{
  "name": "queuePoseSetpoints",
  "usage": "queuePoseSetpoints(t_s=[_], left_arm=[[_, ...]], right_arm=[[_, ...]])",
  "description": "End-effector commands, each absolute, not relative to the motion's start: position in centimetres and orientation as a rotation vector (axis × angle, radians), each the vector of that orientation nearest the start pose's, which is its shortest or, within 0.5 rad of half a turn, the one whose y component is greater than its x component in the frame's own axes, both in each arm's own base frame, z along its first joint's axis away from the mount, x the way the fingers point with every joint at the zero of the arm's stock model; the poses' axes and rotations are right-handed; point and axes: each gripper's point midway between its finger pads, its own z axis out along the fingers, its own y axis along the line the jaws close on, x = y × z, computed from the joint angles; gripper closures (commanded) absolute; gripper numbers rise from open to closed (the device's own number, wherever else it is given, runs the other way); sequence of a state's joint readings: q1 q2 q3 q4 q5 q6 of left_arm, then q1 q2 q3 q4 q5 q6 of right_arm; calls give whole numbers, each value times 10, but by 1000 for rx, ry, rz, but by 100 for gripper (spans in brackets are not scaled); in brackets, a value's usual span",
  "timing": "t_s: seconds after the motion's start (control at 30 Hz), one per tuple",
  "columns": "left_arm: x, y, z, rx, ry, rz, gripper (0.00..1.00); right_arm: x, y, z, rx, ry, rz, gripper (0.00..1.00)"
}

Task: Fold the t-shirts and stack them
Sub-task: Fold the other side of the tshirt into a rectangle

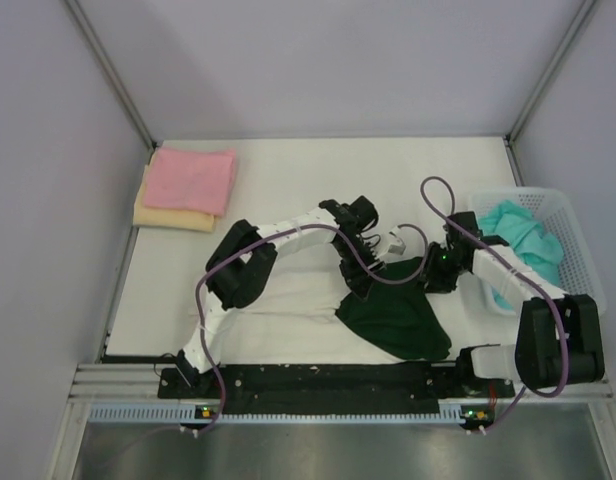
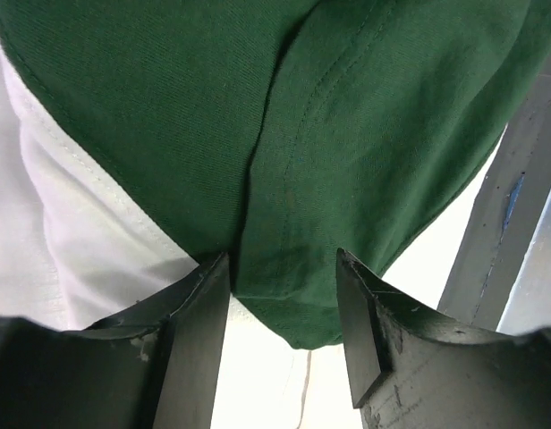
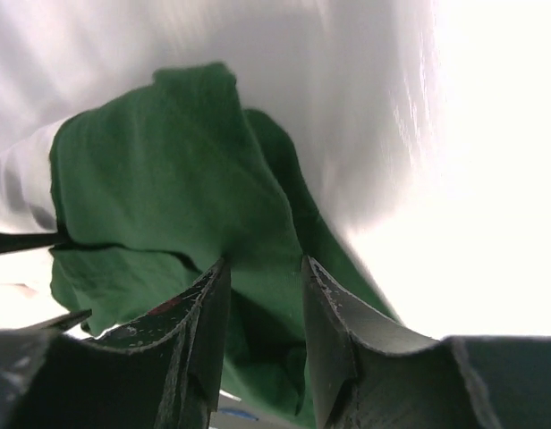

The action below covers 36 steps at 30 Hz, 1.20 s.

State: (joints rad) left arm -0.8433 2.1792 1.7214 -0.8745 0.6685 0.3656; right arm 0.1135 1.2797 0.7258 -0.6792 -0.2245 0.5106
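Teal t-shirt [image 1: 523, 235] in basket [image 1: 576, 225], left pincer [image 2: 283, 268] and right pincer [image 3: 265, 268] open over green-sleeved t-shirt [image 1: 393, 320]

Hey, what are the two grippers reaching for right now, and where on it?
Both are open over the white and green t-shirt at its dark green part: the left gripper is over a stitched fold, the right gripper over a bunched edge.

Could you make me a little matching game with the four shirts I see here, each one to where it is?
Shirts:
1. pink t-shirt
2. pale yellow t-shirt
3. teal t-shirt
4. green and white t-shirt

Places:
A. in the white basket
B. under the left gripper and the right gripper
C. folded, lying on another shirt
D. folded, under another shirt

Pairs: 1-C, 2-D, 3-A, 4-B
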Motion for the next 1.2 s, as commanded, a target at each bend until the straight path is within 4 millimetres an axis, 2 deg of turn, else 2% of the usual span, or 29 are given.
queuePoseSetpoints(t_s=[0.0, 0.1, 0.17, 0.27, 0.33, 0.63, 0.73, 0.9, 1.1, 1.17], left_arm=[[209, -392, 48, 1724, 2331, -1096, 45], [201, -391, 41, 1732, 2351, -1132, 45], [199, -394, 43, 1736, 2342, -1150, 51], [198, -395, 49, 1745, 2318, -1167, 83], [198, -395, 54, 1749, 2306, -1173, 100], [196, -386, 98, 1771, 2171, -1144, 100], [189, -377, 98, 1791, 2154, -1139, 100], [176, -366, 86, 1821, 2190, -1174, 100], [163, -357, 98, 1858, 2155, -1230, 100], [162, -357, 103, 1862, 2132, -1234, 100]], right_arm=[[234, 77, 34, 552, 2772, 416, 65], [229, 77, 29, 563, 2775, 412, 76], [224, 76, 27, 575, 2778, 413, 86], [221, 76, 28, 593, 2765, 420, 99], [219, 77, 30, 610, 2758, 425, 100], [199, 80, 48, 691, 2724, 473, 100], [190, 83, 53, 725, 2718, 501, 100], [171, 88, 54, 755, 2764, 533, 100], [157, 86, 61, 788, 2749, 518, 100], [159, 84, 58, 817, 2747, 501, 86]])
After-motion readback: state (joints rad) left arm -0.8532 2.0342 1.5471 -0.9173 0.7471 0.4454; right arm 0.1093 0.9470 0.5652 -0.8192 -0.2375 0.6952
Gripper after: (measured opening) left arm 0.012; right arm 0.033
